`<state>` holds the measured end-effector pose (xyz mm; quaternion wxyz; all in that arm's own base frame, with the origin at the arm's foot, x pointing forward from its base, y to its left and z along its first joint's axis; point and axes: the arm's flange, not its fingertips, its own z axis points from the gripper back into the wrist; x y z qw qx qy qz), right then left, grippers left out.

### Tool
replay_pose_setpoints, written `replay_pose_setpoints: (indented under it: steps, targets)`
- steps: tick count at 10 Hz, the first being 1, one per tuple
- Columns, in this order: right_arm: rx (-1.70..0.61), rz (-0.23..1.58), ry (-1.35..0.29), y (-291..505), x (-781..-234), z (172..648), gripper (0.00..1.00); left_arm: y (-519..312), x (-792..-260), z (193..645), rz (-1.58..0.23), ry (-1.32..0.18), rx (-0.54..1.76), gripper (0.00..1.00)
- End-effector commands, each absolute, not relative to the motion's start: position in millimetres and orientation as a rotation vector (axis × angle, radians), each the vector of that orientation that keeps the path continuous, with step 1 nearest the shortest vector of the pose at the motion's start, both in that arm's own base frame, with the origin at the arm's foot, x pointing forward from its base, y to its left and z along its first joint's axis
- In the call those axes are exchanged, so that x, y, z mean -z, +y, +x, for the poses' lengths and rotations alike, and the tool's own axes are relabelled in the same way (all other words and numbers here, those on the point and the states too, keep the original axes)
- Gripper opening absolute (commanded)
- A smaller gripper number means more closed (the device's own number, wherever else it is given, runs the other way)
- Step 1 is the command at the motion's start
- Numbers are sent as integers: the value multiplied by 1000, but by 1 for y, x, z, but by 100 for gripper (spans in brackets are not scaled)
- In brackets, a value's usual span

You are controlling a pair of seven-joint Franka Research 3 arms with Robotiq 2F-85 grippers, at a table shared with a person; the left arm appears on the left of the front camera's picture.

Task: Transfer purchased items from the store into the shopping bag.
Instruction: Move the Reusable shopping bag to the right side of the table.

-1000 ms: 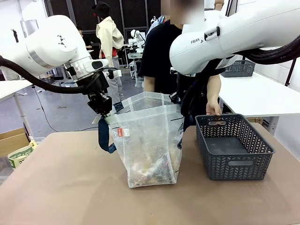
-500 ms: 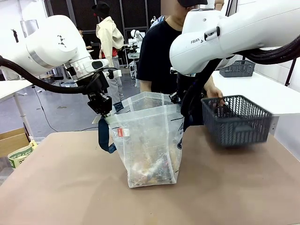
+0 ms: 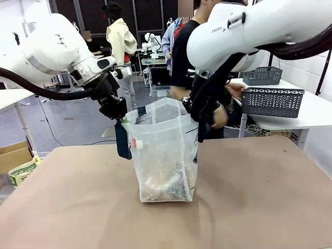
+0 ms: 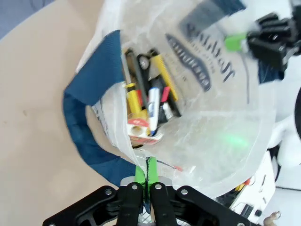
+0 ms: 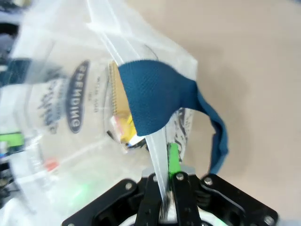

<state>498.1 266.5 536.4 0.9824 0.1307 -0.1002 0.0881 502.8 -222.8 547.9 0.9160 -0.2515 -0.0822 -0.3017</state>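
The shopping bag (image 3: 163, 155), clear plastic with navy handles, hangs just above mid-table with the purchased items (image 3: 163, 188) piled in its bottom. My left gripper (image 3: 119, 115) is shut on the bag's left rim by a navy handle (image 3: 122, 140). My right gripper (image 3: 194, 111) is shut on the right rim. In the left wrist view the gripper (image 4: 146, 170) pinches the rim above pens and yellow packets (image 4: 146, 110). In the right wrist view the gripper (image 5: 168, 164) clamps the rim beside a handle (image 5: 160, 101), with a yellow item (image 5: 115, 92) inside. The store (image 3: 272, 101), a dark grey lattice basket, is at the far right in a person's hand (image 3: 235, 91).
A white side table (image 3: 306, 115) stands at the right with a second grey basket (image 3: 263, 75) on it. The person stands behind the bag. A cardboard box (image 3: 14, 155) sits on the floor at the left. The brown tabletop (image 3: 249, 197) is bare right of the bag.
The person lifted the basket off the brown table and carried it right to the white side table. Both grippers moved slightly up and inward, narrowing the bag's mouth.
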Motion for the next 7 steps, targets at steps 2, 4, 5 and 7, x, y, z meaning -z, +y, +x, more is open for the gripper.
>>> replay_pose_setpoints:
  steps: [2, 4, 5, 7]
  targets:
    - [-187, 409, -121, 252, -559, 496, 0, -204, -550, 488, -656, -247, 650, 0]
    - [-206, 429, -76, 240, -573, 504, 0, -185, -555, 489, -633, -216, 681, 0]
    - [-227, 408, -73, 237, -575, 509, 0, -180, -550, 494, -630, -219, 725, 0]
    - [-184, 408, -107, 250, -562, 498, 0, -200, -554, 491, -632, -220, 643, 0]
